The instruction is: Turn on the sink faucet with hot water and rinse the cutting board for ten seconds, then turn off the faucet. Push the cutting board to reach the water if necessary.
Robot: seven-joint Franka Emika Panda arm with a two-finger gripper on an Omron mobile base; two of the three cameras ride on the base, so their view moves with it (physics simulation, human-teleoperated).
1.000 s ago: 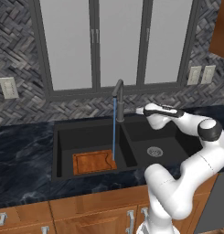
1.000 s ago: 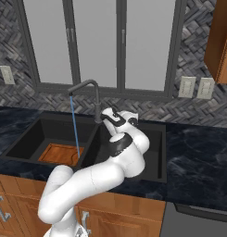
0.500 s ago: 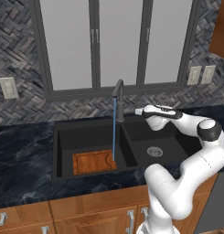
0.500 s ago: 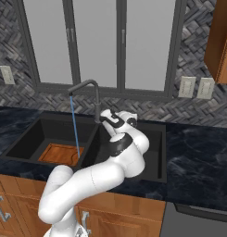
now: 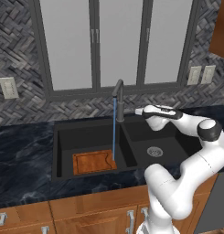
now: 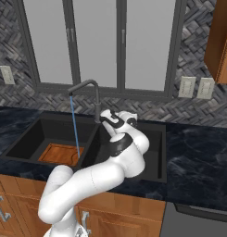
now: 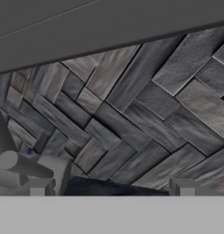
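Operator: While the water [image 5: 114, 130] runs as a thin blue vertical stream from the spout, where does the cutting board [image 5: 93, 161] lie?

Technician: It lies flat on the floor of the left basin of the sink [image 5: 63, 132], toward the front. The stream lands at the board's right rear edge, close to the centre divider. In the right base view the stream meets the board [image 6: 59, 154] at its right side.

Operator: State the position of the gripper [image 5: 140, 111].

Technician: It is raised above the right basin, just right of the sink faucet [image 5: 119, 98] post and apart from it. It points toward the back wall.

Operator: Jaw condition?

Technician: The jaws stand wide apart with nothing between them. In the hand view, one fingertip [image 7: 39, 186] sits beside the faucet's grey side lever [image 7: 22, 167]; whether they touch cannot be determined. Herringbone tile [image 7: 141, 114] is ahead.
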